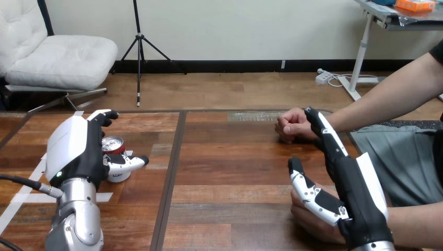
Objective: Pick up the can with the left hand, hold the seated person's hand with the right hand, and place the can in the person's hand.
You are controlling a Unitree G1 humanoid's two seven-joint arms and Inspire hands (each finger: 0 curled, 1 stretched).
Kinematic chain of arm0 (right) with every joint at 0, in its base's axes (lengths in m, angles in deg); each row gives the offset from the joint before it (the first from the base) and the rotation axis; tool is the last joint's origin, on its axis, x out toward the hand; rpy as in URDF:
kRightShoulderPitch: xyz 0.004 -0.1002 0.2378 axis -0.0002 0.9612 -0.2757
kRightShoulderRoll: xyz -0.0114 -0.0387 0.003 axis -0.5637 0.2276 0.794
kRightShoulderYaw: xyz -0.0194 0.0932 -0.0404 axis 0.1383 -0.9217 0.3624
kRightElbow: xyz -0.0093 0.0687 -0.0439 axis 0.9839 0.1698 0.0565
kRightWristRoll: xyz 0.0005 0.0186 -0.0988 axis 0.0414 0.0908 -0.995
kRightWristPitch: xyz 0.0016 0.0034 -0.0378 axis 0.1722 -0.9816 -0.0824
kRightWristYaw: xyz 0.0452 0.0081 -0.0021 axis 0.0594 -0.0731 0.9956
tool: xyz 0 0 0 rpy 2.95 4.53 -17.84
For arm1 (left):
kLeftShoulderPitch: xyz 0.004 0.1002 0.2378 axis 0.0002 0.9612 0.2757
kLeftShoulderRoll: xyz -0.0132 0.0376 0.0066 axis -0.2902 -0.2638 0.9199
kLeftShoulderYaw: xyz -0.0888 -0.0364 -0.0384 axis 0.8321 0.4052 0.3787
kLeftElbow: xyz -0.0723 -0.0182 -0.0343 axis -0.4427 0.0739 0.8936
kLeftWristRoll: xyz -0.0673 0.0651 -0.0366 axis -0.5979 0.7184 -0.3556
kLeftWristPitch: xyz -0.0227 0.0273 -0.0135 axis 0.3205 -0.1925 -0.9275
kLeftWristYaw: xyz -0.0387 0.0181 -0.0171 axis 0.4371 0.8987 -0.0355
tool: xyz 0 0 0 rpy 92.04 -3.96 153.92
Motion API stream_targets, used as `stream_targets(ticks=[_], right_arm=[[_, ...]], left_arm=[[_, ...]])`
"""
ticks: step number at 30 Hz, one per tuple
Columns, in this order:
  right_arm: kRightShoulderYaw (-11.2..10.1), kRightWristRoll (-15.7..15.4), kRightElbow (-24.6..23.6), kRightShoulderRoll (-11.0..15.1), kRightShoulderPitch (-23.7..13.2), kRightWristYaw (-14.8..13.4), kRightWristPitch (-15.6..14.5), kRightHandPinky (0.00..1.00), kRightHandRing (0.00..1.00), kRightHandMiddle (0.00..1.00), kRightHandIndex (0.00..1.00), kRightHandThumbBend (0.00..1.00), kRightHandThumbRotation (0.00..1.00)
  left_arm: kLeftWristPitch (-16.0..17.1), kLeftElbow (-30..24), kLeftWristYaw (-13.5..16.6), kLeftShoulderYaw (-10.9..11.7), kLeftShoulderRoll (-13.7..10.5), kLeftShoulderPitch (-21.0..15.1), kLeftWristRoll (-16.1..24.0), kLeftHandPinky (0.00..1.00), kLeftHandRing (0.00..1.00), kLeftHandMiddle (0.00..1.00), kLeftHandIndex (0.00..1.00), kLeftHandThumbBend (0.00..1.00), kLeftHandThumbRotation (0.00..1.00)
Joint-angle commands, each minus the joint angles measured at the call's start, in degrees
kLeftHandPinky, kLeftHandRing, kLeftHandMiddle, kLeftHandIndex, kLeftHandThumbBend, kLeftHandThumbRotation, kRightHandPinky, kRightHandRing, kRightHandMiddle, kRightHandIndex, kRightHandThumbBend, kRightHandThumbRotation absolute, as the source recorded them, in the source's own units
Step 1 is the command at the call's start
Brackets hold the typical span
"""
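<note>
A small can with a red top and white body stands on the table at the left. My left hand is right beside it, open: the thumb lies across the can's near side and the straight fingers reach past its far side. My right hand stands on edge at the lower right, open, with straight fingers pointing away. The person's hand lies on the table well below it, not touching it; no finger curls round it. The person's other hand rests as a fist further back.
The wooden table has a dark seam down its middle and white tape marks at the left. The person's forearm crosses in from the upper right, above the table's right edge.
</note>
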Motion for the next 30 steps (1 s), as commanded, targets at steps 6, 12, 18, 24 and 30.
stream_targets(ticks=[6, 12, 18, 24, 30], right_arm=[[-0.71, -0.07, -3.05, 0.58, -1.71, 0.30, -0.71, 0.99, 0.99, 0.97, 0.95, 0.14, 0.06], [-0.69, 0.12, -3.00, 0.64, -1.77, 0.44, -0.61, 0.99, 0.98, 0.97, 0.95, 0.14, 0.05], [-0.67, 0.14, -2.89, 0.75, -1.89, 0.58, -0.47, 0.99, 0.99, 0.97, 0.95, 0.14, 0.04], [-0.69, 0.06, -2.74, 0.82, -2.00, 0.69, -0.26, 0.98, 0.98, 0.97, 0.95, 0.14, 0.02], [-0.72, 0.04, -2.77, 0.71, -2.05, 0.78, -0.28, 0.97, 0.97, 0.97, 0.95, 0.14, 0.02]], left_arm=[[2.95, 0.91, 4.64, 0.13, 0.69, -0.59, -0.42, 0.64, 0.76, 0.82, 0.80, 0.78, 0.03], [4.01, 1.48, 6.12, 0.25, 0.79, -0.38, -0.93, 0.64, 0.77, 0.82, 0.80, 0.77, 0.03], [3.80, 1.61, 6.43, 0.17, 0.78, -0.42, -0.87, 0.64, 0.77, 0.82, 0.81, 0.76, 0.04], [3.12, 1.77, 5.92, 0.12, 0.76, -0.70, -0.84, 0.64, 0.77, 0.82, 0.81, 0.76, 0.05], [2.37, 2.27, 4.86, -0.12, 0.52, -1.21, -0.84, 0.65, 0.77, 0.82, 0.80, 0.76, 0.04]])
